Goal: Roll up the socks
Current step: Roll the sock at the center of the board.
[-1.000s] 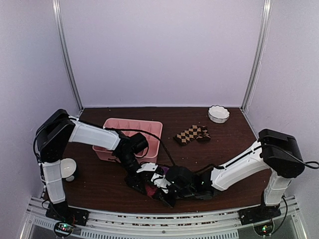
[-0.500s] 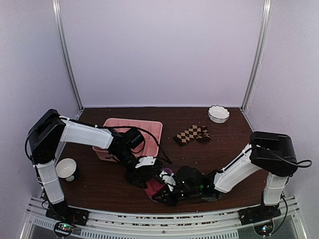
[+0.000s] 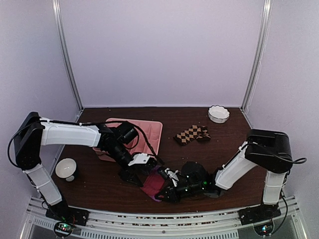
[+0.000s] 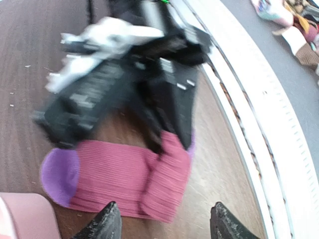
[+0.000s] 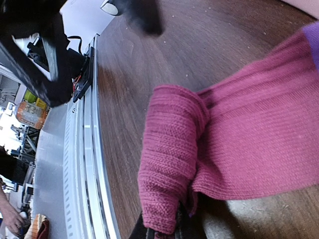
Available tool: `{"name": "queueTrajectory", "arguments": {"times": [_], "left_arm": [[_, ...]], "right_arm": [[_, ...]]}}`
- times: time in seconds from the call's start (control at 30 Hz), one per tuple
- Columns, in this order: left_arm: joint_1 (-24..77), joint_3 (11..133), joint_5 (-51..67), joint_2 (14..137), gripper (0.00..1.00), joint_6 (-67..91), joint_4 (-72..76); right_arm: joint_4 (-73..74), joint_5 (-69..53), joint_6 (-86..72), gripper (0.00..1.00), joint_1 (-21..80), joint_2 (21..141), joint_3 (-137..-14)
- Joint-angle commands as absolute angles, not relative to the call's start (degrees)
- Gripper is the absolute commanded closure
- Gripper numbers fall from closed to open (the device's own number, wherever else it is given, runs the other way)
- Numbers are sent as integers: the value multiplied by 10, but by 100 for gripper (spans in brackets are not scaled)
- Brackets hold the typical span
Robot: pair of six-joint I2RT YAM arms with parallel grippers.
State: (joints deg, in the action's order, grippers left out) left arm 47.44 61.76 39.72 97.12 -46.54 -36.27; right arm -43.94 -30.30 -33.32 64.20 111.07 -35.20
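Right at the near edge of the dark wood-grain table, just past the metal rail, the magenta sock lies mostly flat, one end doubled back on itself into a thick soft fold. The right gripper is clamped on that fold. Only the right wrist view shows this plainly: dark fingers closed tight on the bunched edge, and the knit's fine lengthwise ribs close up. From overhead the grip is lost under the arm's black wrist.

The left wrist view gives what the others lack: the sock's whole outline, a rounded purple toe at one end and the folded pink flap at the other, with the right gripper a blurred black-and-white mass pressing onto it. The left gripper hangs just short of the sock. Its two pointed black fingertips stand well apart with nothing between them.

Farther back, seen whole only from overhead, a pink tray of smooth moulded plastic sits tilted beside the left arm. Its divided inside is hard to make out. A small white cup stands to the left near that arm's base. Beyond the middle of the table the checkered sock lies crumpled, brown and tan squares, well apart from both grippers. At the far right corner is a white bowl with a scalloped rim
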Motion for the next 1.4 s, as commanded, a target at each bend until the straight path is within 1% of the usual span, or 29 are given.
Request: {"name": "queueTrajectory", "arguments": {"times": [0.0,0.2,0.33,0.57,0.77,0.93,1.0,1.07,1.1,1.13,1.17,1.2,1.27,1.33,1.37], "left_arm": [[489,577,394,957,39,-518,-361],[527,549,319,963,39,-508,-306],[539,533,301,955,40,-493,-252],[559,537,275,974,48,-474,-233],[565,533,281,1000,57,-462,-230],[573,525,257,1009,65,-442,-201],[573,528,244,1020,71,-432,-197],[569,534,246,1033,79,-427,-207],[563,539,254,1041,82,-423,-215],[556,543,265,1049,85,-419,-224],[546,547,278,1056,87,-417,-231],[536,551,292,1062,89,-416,-239],[518,559,318,1073,90,-416,-257],[508,569,335,1081,91,-412,-269],[507,577,338,1086,91,-412,-276]], "right_arm": [[-152,-288,-355,100,609,1168,-316],[-112,-303,-373,100,592,1151,-333],[-91,-302,-380,100,590,1143,-350],[-119,-307,-411,100,590,1142,-355],[-144,-309,-443,100,591,1143,-370],[-195,-317,-485,100,591,1151,-373],[-212,-317,-496,100,594,1152,-371],[-239,-316,-505,100,597,1147,-360],[-258,-313,-507,97,599,1141,-350],[-277,-304,-506,88,601,1131,-337],[-291,-291,-498,76,604,1117,-323],[-297,-273,-484,69,608,1099,-310],[-283,-229,-442,62,618,1060,-293],[-239,-181,-394,56,627,1022,-293],[-218,-157,-375,51,631,1001,-292]]}}
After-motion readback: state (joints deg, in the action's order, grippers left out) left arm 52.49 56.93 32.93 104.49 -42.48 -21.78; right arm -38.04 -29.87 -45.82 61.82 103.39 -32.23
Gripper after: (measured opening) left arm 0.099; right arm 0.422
